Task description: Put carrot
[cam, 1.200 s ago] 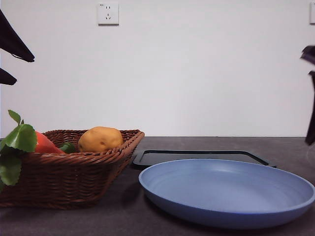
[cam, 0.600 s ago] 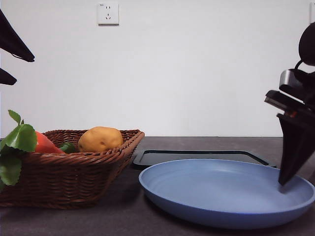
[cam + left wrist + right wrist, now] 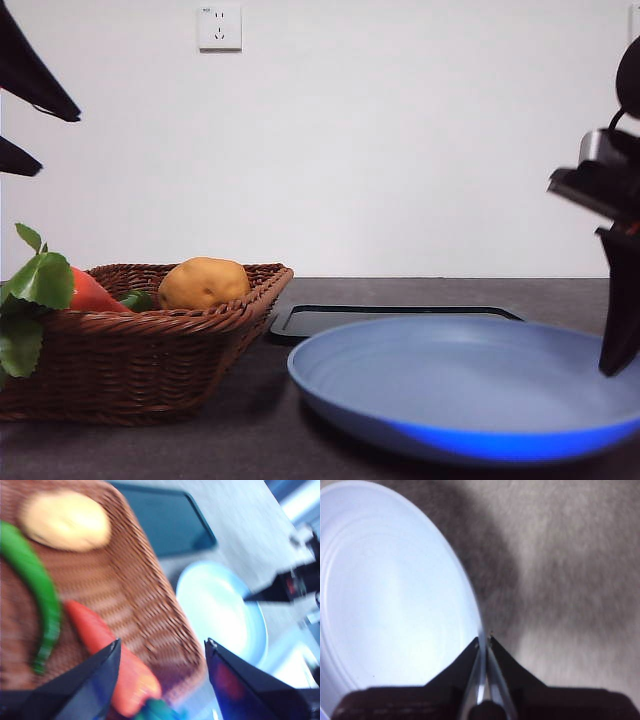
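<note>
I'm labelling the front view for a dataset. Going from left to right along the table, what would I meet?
Carrot → potato (both in the wicker basket) → black tray → blue plate → right gripper, shut on the plate's rim. The left gripper waits open above the basket.

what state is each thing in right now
carrot: lying in the basket, not gripped
potato: resting in the basket
green vegetable: lying in the basket beside the carrot
basket: upright on the table
blue plate: rim pinched, tilted
black tray: flat behind the plate
left gripper: open above the basket
right gripper: shut on the plate rim
</note>
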